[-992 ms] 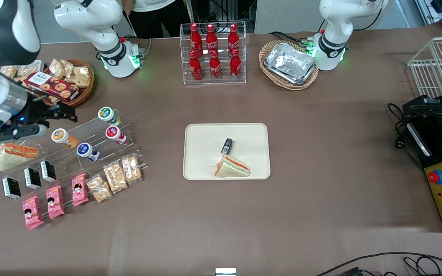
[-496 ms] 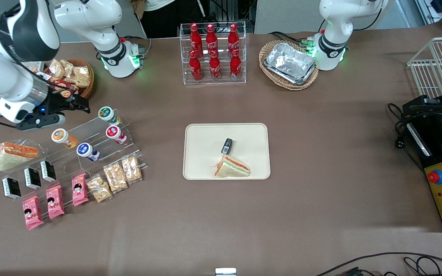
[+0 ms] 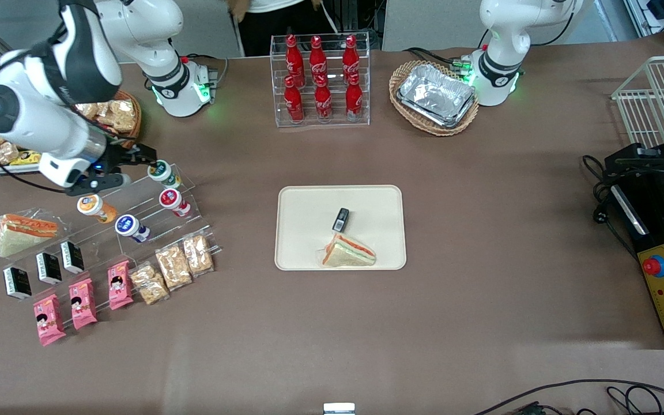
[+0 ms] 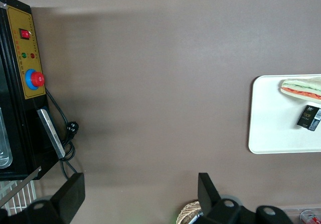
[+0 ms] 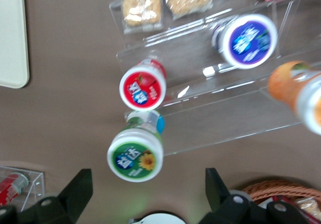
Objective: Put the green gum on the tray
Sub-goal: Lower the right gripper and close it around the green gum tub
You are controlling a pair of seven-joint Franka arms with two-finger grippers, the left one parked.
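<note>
1. the gripper [image 3: 136, 164] has swung in over half a second from beside the snack basket [image 3: 127, 118] to just at 9 o'clock of the green gum [image 3: 159, 171], fingers spread wide and empty; the grasp looks close.
2. the green gum rests on the clear stepped rack [image 3: 142, 202], well apart from the tray [image 3: 303, 230], which lies toward 3 o'clock.
3. the red-lidded canister [image 3: 169, 199] sits just beside the gum at 6 o'clock and could be nudged; the orange-lidded canister [image 3: 89, 204] lies under the wrist.
</note>
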